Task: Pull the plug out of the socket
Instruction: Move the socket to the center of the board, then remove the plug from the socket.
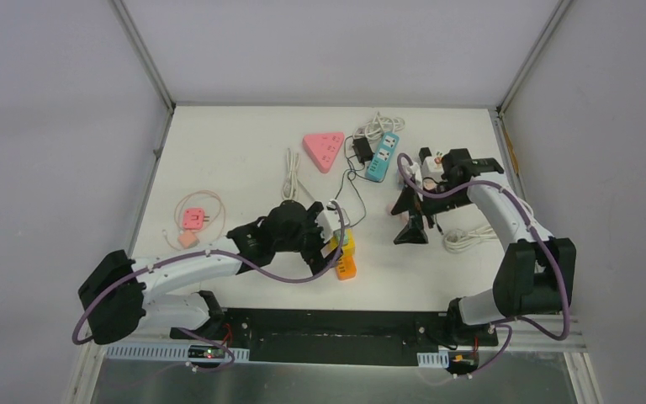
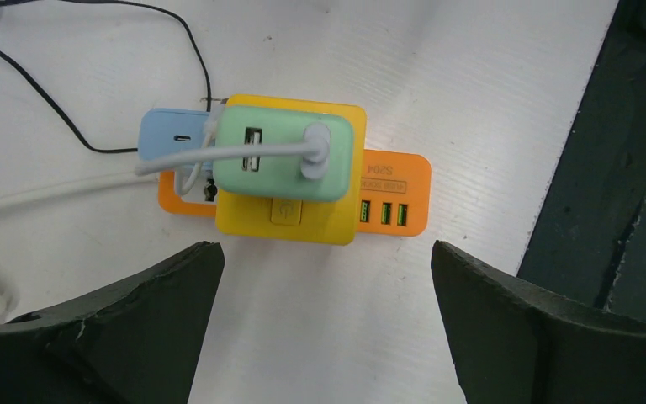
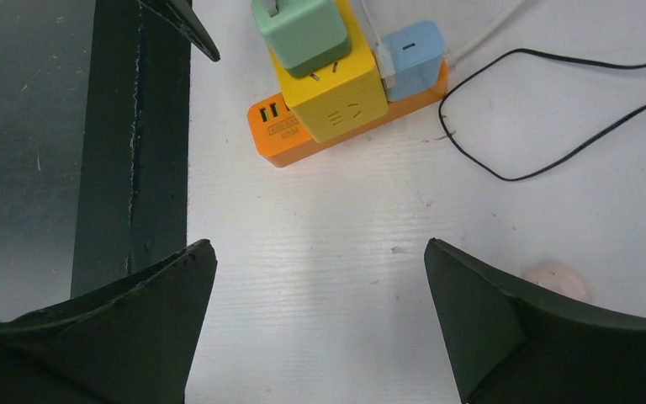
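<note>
L gripper point(image 2: 324, 261) hovers wide open, nothing held, over green plug point(image 2: 286, 151) seated in yellow socket cube point(image 2: 290, 220) on orange strip point(image 2: 399, 181), near front of table point(image 1: 235, 135), prob. lined up to grab; R gripper point(image 3: 320, 252) wide open too, empty.

Green plug point(image 2: 277, 160) seated on yellow cube socket point(image 2: 303, 223), atop orange strip point(image 2: 399, 181)

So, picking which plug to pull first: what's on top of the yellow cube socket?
A green charger with a white cable plugged in. It covers only part of the yellow cube top, leaving some outlet slots visible there.
</note>
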`<state>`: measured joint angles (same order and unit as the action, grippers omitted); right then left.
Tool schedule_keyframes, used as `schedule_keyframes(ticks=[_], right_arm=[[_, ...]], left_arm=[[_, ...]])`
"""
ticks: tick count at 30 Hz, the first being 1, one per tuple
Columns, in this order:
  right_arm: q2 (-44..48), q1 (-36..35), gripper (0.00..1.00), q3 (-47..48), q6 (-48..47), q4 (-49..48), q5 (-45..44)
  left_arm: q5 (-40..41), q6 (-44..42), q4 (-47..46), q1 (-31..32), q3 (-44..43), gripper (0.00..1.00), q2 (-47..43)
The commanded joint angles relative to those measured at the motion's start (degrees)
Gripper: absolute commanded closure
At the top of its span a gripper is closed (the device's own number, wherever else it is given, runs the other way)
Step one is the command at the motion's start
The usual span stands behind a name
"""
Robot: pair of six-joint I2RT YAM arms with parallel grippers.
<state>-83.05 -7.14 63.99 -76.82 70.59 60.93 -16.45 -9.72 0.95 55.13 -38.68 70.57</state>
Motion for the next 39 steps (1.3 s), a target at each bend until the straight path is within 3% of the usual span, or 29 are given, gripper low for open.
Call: schedule_keyframes(ticks=[1, 5, 13, 22, 28, 39], right_arm=[[2.8, -3.9, 0.00, 0.5, 1.1, -3.5, 2.0], [4.2, -9.0, 0.00, 0.9, 12.6, -15.0, -1.4], [-1.3, -18.6, 0.04, 7.7, 21.9, -22.0, -5.1], [-5.0, -25.8, 0.03, 7.8, 25.5, -26.4, -12.0], [-6.0, -30.4, 0.04, 6.2, 26.1, -28.1, -14.5], [-5.3, -33.1, 0.21, 3.9, 21.2, -26.3, -17.9]], left_arm=[[0.7, 0.0, 1.7, 0.3, 2.0, 0.01, -7.3], [1.2, 1.0, 1.4, -0.1, 3.6, 0.01, -10.8], [0.2, 6.5, -9.6, -2.1, 11.0, 0.01, -15.0], [-0.7, 8.1, -18.9, -2.2, 17.8, 0.01, -14.6], [-0.5, 8.5, -20.2, -2.2, 18.5, 0.02, -13.5], [1.4, 8.9, -23.2, -2.2, 21.0, 0.03, -15.3]])
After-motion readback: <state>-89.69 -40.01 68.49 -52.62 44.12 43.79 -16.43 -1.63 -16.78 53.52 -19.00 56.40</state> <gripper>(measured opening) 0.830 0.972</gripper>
